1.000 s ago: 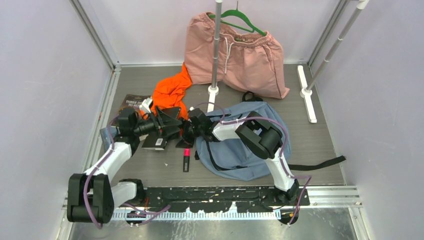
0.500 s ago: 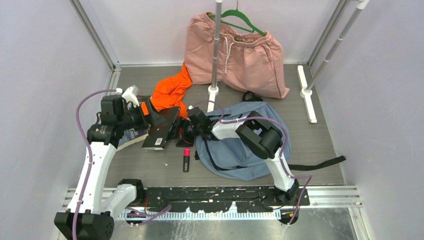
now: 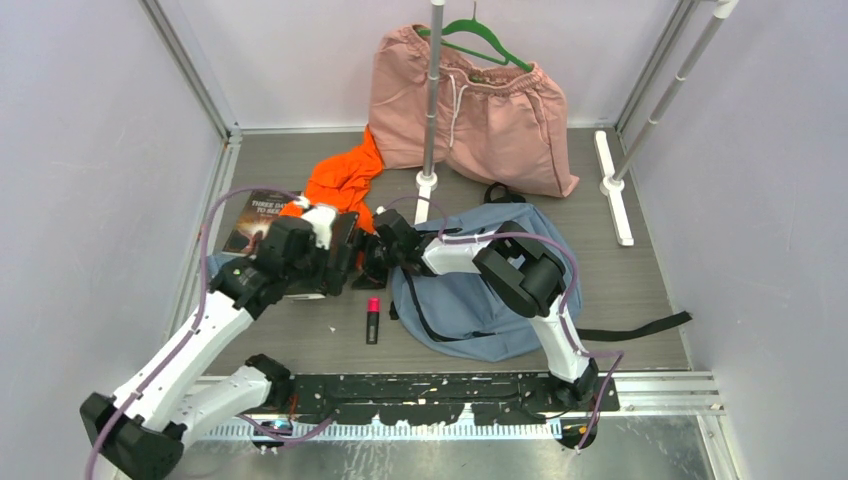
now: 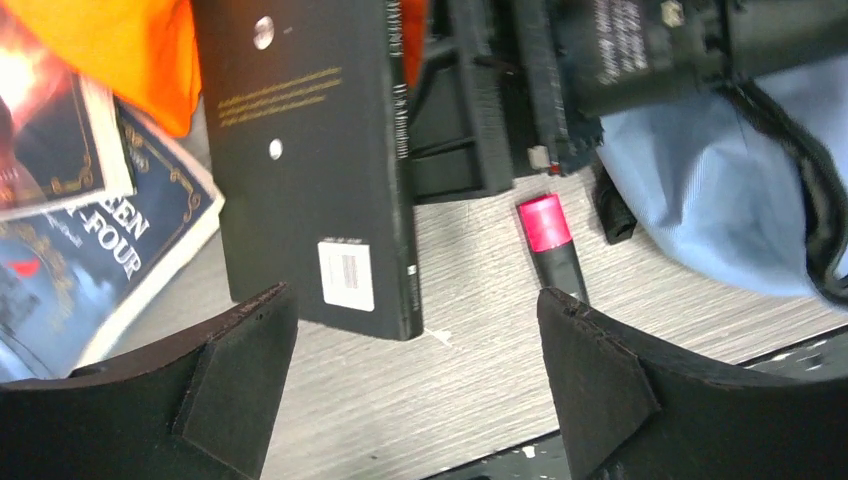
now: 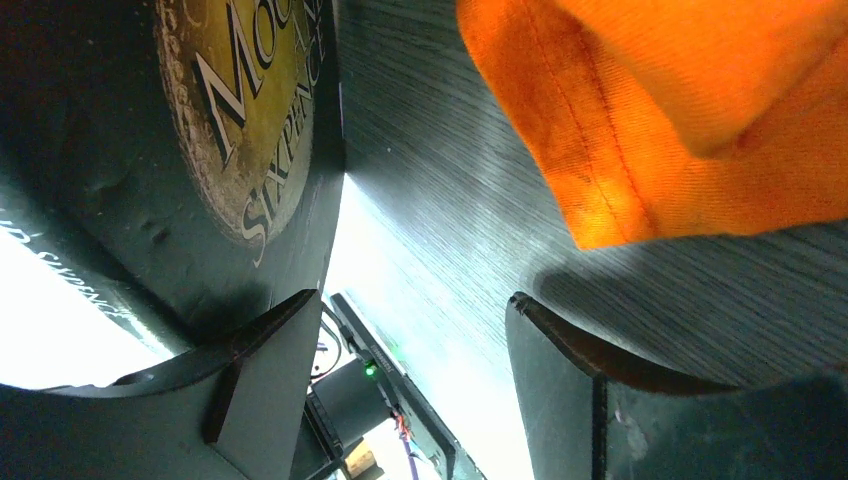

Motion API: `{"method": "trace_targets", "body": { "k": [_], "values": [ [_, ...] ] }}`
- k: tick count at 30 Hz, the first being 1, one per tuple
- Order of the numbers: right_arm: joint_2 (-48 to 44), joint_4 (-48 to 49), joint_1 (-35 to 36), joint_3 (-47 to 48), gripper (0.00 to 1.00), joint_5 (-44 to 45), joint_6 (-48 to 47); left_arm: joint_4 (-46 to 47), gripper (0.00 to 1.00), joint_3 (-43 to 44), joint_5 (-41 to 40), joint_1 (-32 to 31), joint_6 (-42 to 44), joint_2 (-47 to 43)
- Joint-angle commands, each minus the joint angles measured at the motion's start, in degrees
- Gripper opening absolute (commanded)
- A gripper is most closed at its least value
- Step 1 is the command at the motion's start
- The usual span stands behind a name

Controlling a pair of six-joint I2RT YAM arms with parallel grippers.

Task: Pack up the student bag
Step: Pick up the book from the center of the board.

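The grey-blue student bag [image 3: 490, 300] lies flat right of centre, and its fabric shows at the right of the left wrist view [image 4: 700, 190]. A black book [image 3: 330, 262] [image 4: 300, 170] lies left of it. My left gripper [image 3: 318, 258] [image 4: 420, 370] hovers open over the book's near end, with bare floor between its fingers. My right gripper [image 3: 375, 258] [image 5: 410, 370] is open low at the book's right edge; its left finger [image 5: 260, 380] sits against the book's gold-lettered cover [image 5: 200, 150]. A black marker with a pink cap [image 3: 372, 318] [image 4: 548, 232] lies on the floor near the bag.
An orange garment [image 3: 340, 180] [image 5: 680, 110] lies behind the book. Two more books [image 3: 255, 215] [image 4: 90, 230] sit at the left. Pink shorts [image 3: 470, 100] hang on a rack whose pole foot [image 3: 425, 185] stands on the floor. A black strap [image 3: 640, 325] trails right.
My left arm swung out to the left, then came back over the black book with its jaws spread wider. The right arm, the bag and the marker have not moved.
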Motion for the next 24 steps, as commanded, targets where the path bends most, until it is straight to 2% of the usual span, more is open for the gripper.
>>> {"method": "trace_targets", "body": {
  "k": [1, 4, 11, 14, 20, 24],
  "values": [
    [-2.5, 2.41, -0.06, 2.93, 0.73, 0.45, -0.36, 5.32, 0.88, -0.57, -14.24, -9.61, 8.22, 2.59],
    [-2.69, 2.05, -0.03, 3.29, 0.73, 0.5, -0.54, 5.65, 0.82, -0.3, -13.43, -10.18, 10.03, 4.59],
    [-2.6, 2.08, -0.01, 4.17, 0.74, 0.15, -0.56, 5.97, 0.83, -0.85, -16.96, -10.25, 15.35, 8.37],
    [-2.2, 1.83, -0.06, 4.9, 0.74, -0.28, -0.61, 6.26, 0.79, -0.98, -19.62, -10.37, 16.07, 11.28],
    [-2.46, 1.07, -0.4, 5.12, 0.74, -0.37, -0.94, 9.0, 0.78, -3.09, -18.78, -10.4, 17.89, 12.33],
    [-2.65, 0.69, -0.52, 5.29, 0.74, -0.32, -1.16, 9.04, 0.7, -3.54, -21.77, -10.39, 18.74, 14.01]
  ]
}}
